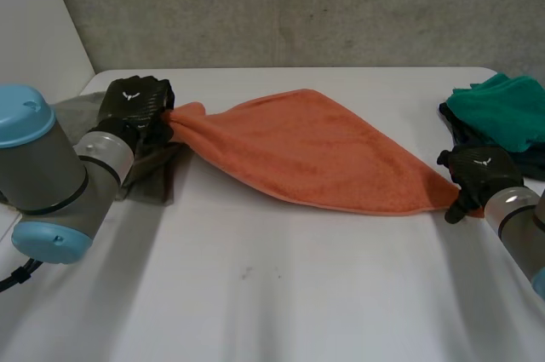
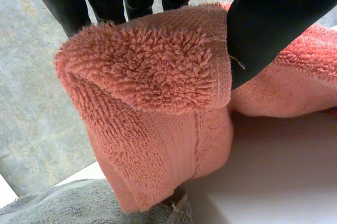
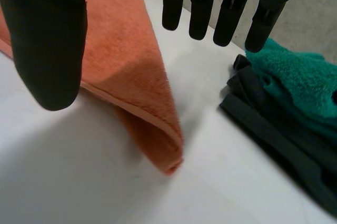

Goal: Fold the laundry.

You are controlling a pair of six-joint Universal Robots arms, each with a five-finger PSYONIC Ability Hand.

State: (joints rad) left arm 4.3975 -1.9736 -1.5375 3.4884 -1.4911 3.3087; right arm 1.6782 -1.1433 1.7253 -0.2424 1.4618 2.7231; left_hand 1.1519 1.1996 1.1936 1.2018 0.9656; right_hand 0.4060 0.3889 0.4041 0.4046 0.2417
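One orange towel [image 1: 315,153]: left hand [image 2: 274,18] pinches a corner; wrist view shows right hand [image 3: 47,39] unclenched, empty.

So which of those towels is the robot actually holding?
The orange towel: the left hand pinches one corner of it. The green towel sits on dark cloths, and the grey towel lies beside that hand, both ungripped.

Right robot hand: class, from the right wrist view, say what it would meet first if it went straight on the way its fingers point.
Probably the bare white table, between the corner of the orange towel and the dark pile; depth is unclear, so the towel might come first.
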